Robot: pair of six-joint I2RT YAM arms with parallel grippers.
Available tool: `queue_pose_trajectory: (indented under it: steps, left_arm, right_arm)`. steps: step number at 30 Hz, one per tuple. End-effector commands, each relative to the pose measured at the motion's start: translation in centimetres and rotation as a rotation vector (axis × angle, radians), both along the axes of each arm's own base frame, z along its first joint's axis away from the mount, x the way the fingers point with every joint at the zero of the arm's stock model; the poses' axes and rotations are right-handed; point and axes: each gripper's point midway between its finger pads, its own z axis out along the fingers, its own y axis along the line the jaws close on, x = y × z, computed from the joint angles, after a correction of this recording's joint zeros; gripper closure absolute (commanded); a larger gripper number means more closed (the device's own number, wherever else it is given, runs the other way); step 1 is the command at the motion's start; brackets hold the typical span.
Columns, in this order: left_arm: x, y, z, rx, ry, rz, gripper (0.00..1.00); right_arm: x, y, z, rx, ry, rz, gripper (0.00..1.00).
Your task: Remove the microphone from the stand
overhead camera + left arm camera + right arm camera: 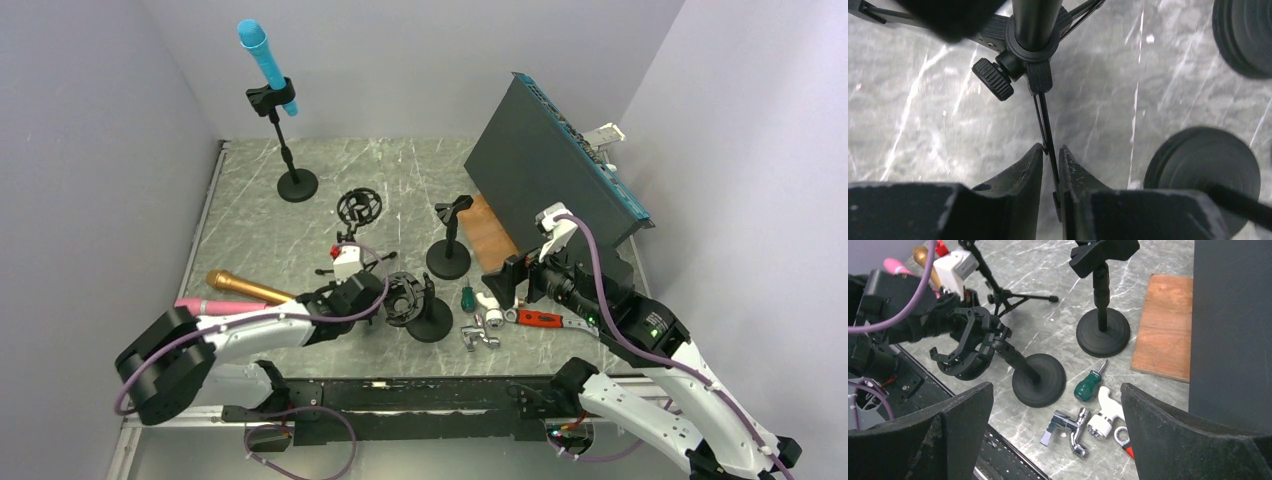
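A blue microphone [265, 62] sits tilted in the clip of a tall black stand [297, 185] at the back left, far from both grippers. A small black tripod [352, 265] carries a black shock mount. My left gripper [355, 295] is low beside this tripod; in the left wrist view its jaws [1050, 150] are slightly open around one thin black tripod leg [1044, 120]. My right gripper [505, 285] is open and empty, hovering above the tools [1056, 386]. A gold microphone [245, 287] and a pink one [205, 305] lie on the table at the left.
A round-base stand with a shock mount [420, 305] stands right of my left gripper. An empty clip stand [450, 240], the tripod's shock mount [358, 207], a wooden board [490, 230] and a leaning dark panel [550, 165] are behind. A green screwdriver [1089, 382], chrome tap [1068, 427] and white fitting [1105, 415] lie near the front.
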Motion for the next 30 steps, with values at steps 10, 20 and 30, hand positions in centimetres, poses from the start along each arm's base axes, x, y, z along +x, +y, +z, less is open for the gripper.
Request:
queue_pose_trajectory:
  steps: [10, 20, 30]
  left_arm:
    - [9.0, -7.2, 1.0, -0.057, -0.005, -0.191, 0.86]
    - [8.7, -7.1, 0.5, -0.149, 0.052, -0.158, 0.48]
    - [5.1, -2.7, 3.4, -0.2, 0.0, -0.161, 0.21]
  right_arm:
    - [0.5, -0.3, 0.5, 0.003, -0.058, -0.015, 0.0]
    - [0.1, -0.5, 0.8, -0.001, -0.051, -0.011, 0.0]
    - [0.4, -0.2, 1.1, 0.003, -0.052, -0.007, 0.0]
